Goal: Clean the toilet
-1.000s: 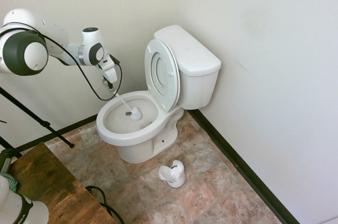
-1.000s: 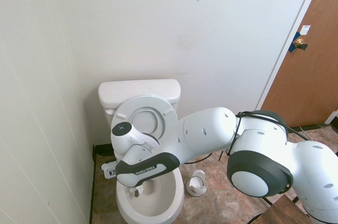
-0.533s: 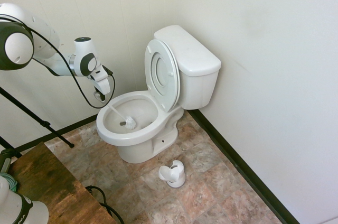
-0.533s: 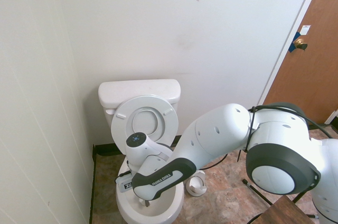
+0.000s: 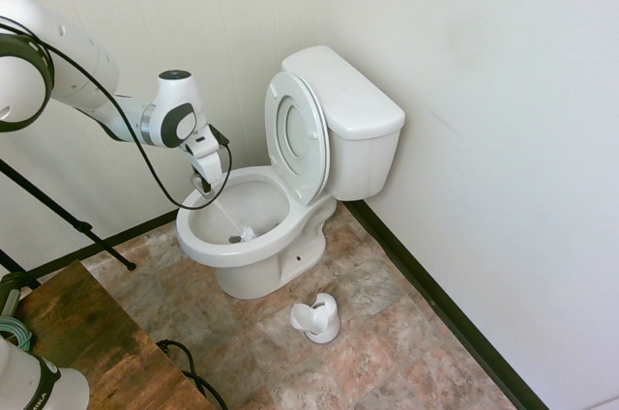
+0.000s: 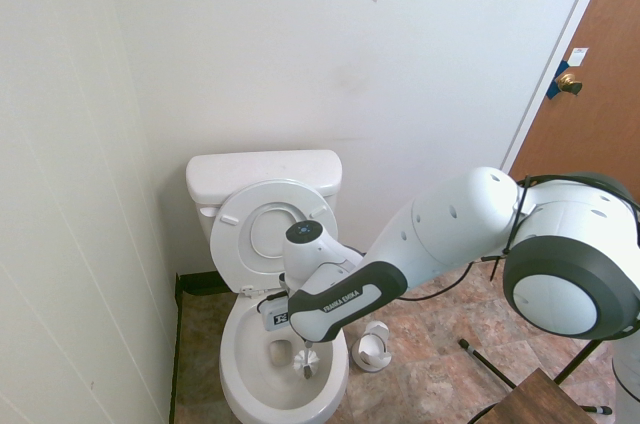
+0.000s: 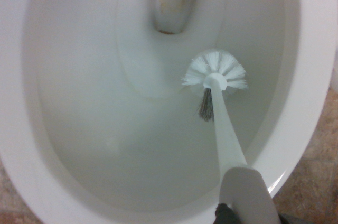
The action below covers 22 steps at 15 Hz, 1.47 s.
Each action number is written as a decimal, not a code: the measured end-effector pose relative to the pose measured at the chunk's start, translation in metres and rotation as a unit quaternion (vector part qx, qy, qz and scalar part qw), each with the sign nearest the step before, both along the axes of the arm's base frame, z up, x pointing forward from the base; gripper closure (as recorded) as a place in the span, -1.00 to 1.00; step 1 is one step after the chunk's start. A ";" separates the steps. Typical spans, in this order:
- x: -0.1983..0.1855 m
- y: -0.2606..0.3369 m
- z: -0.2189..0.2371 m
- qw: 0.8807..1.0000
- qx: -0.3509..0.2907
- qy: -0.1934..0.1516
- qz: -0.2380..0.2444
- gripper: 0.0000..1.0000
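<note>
Just brush (image 7: 214,72) inside bowl rim (image 7: 312,49)

Toilet (image 5: 343,105): glossy, smooth white ceramic.
Brush (image 7: 215,76), centre right of the wrist view: smooth plastic handle, bristly head.
Desk (image 5: 92,342), lower left of the first exterior view: grained wood.

Inside the bowl (image 7: 105,129) there is free room on the side away from the brush (image 7: 215,76), and also around the drain (image 7: 173,5). The raised lid (image 5: 295,137) and the tank (image 5: 358,101) block the way behind, while the holder (image 5: 317,318) (it is quite low) stands on the floor near the base.
</note>
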<state>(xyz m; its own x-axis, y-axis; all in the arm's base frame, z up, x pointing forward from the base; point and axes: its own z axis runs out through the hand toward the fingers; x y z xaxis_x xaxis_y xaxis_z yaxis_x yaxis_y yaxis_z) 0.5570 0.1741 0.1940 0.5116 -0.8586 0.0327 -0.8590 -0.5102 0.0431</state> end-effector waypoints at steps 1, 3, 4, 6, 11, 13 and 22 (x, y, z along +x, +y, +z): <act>0.004 -0.011 0.001 1.000 -0.001 -0.002 -0.008 1.00; 0.017 -0.031 0.005 1.000 -0.002 -0.010 -0.022 1.00; 0.024 -0.040 0.006 0.999 -0.002 -0.016 -0.028 1.00; 0.045 -0.052 0.010 0.999 -0.003 -0.030 -0.039 1.00; 0.100 -0.037 0.010 0.998 -0.006 -0.048 -0.048 1.00; 0.120 -0.024 0.010 0.997 -0.010 -0.060 -0.050 1.00; 0.145 0.043 0.030 0.996 -0.006 -0.084 -0.024 1.00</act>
